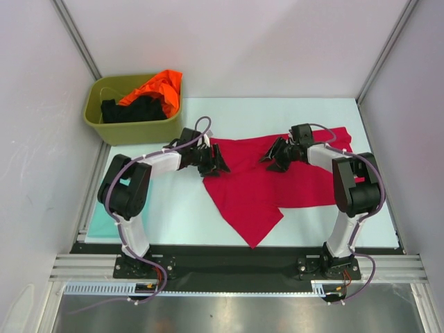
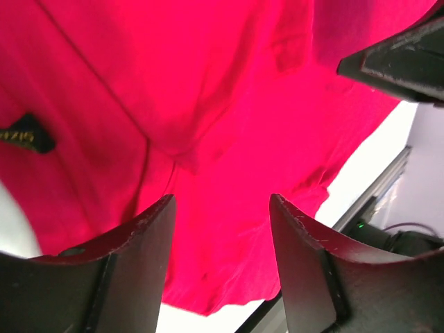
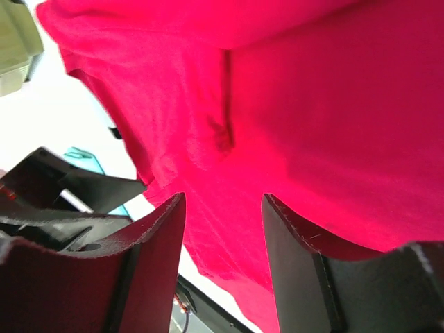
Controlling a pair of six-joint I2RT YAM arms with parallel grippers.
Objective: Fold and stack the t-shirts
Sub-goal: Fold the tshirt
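White walls close in the pale table [image 1: 173, 208] you are working over. At its far left corner stands an olive-green tub [image 1: 132, 129], with an orange shirt [image 1: 161, 84] spilling over its back rim and a black shirt [image 1: 135, 109] lying inside. Your red shirt [image 1: 257, 184] lies loose and creased across the middle and right of the table, unfolded. One corner points toward the near edge and another part reaches the far right. Your left gripper [image 1: 214, 161] is low at the shirt's left edge. Its wrist camera shows the fingers [image 2: 139, 239] standing apart, with nothing pinched between them and red cloth filling most of the view beyond. A small black label [image 2: 24, 135] with gold lettering sits on the cloth at the left of that view; the lettering is too blurred to read surely. Your right gripper [image 1: 276, 158] is over the upper middle of the same shirt, facing the left one, the two near each other but apart. Its fingers are also spread, the gap between them free, with a seam and folds of red cloth below. A teal patch [image 1: 99, 223] shows at the table's left edge beside the left arm. You cannot tell from this view what it is.
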